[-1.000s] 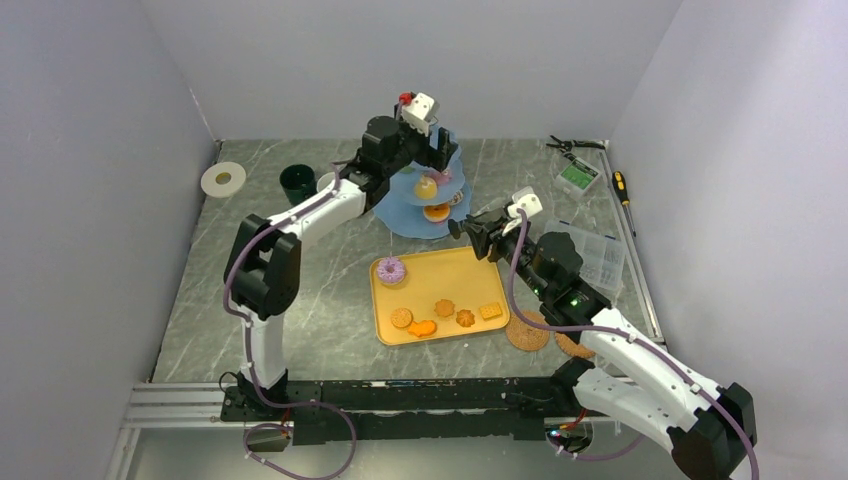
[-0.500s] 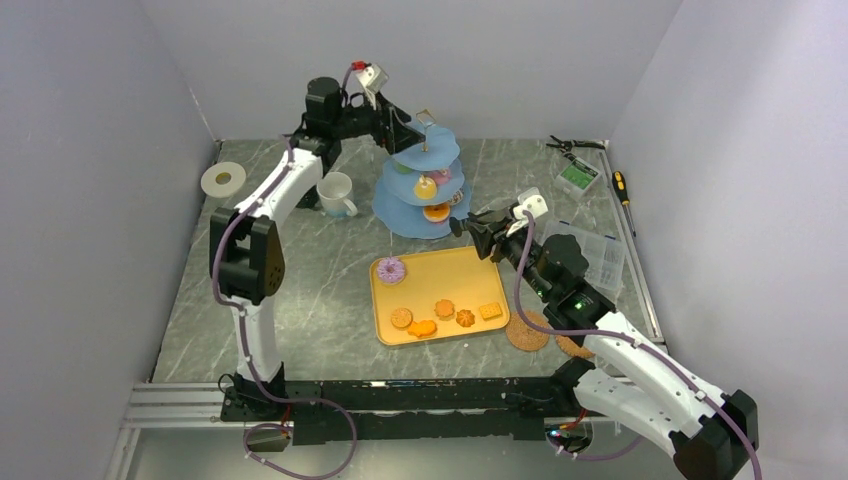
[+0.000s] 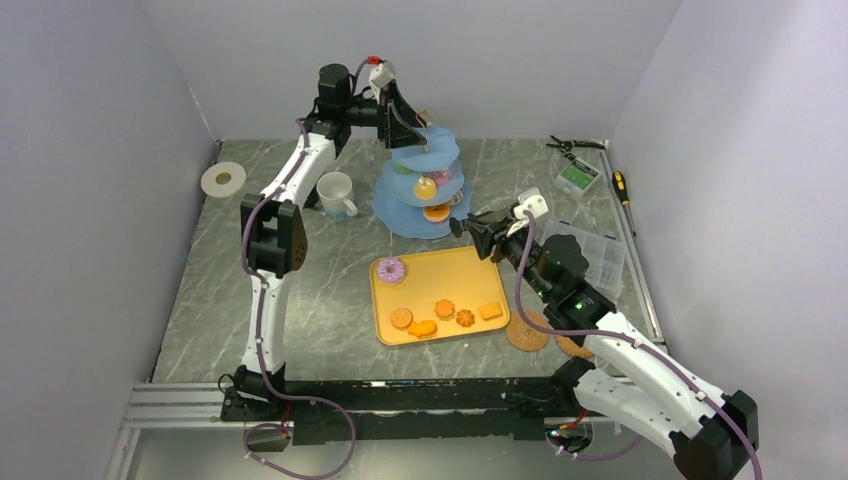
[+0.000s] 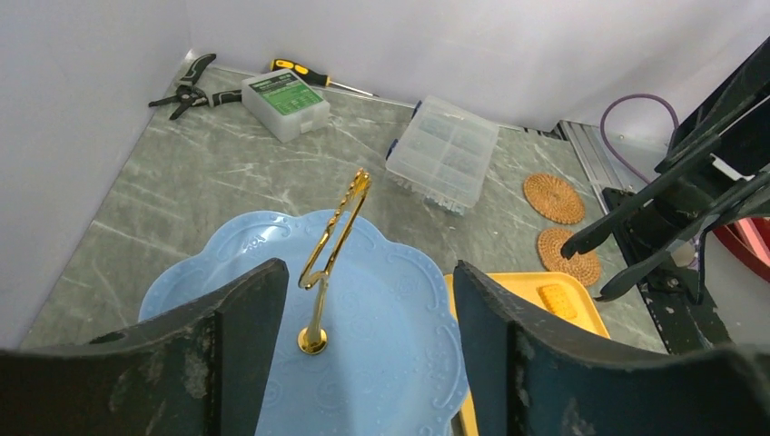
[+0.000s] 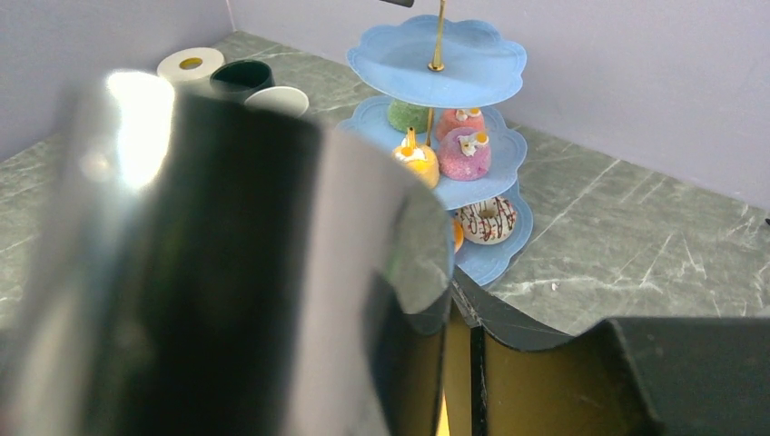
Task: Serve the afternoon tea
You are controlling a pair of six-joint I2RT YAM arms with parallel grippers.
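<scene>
**Left gripper lining up on the stand's gold handle**

We are holding our left gripper point(image 4: 368, 282) high over the light-blue three-tier stand point(image 3: 428, 152), with the fingers spread wide and gripping nothing. The stand's gold handle point(image 4: 334, 238) is rising upright from the top tier. In the left wrist view it is sitting framed between our two fingers, ahead of the tips and apart from both. It is sitting nearer one finger than the other. Its long axis is running vertically, so we are judging that the coming move is an advance until the fingers straddle it, then a squeeze across it.

The left arm is by far the nearer. It is reaching tall from its base toward the back wall, with the wrist bending over the stand's top. The stand is sitting at the back of the table, just beside the white mug point(image 3: 335, 192), with cupcakes point(image 5: 465, 150) on its middle tier.

Our right gripper point(image 3: 480, 228) is hovering near the yellow tray point(image 3: 460, 270)'s far edge, clamped on the black tongs point(image 4: 636, 216). Biscuits point(image 3: 445, 308) and a doughnut point(image 3: 390, 270) are lying on the tray.
</scene>
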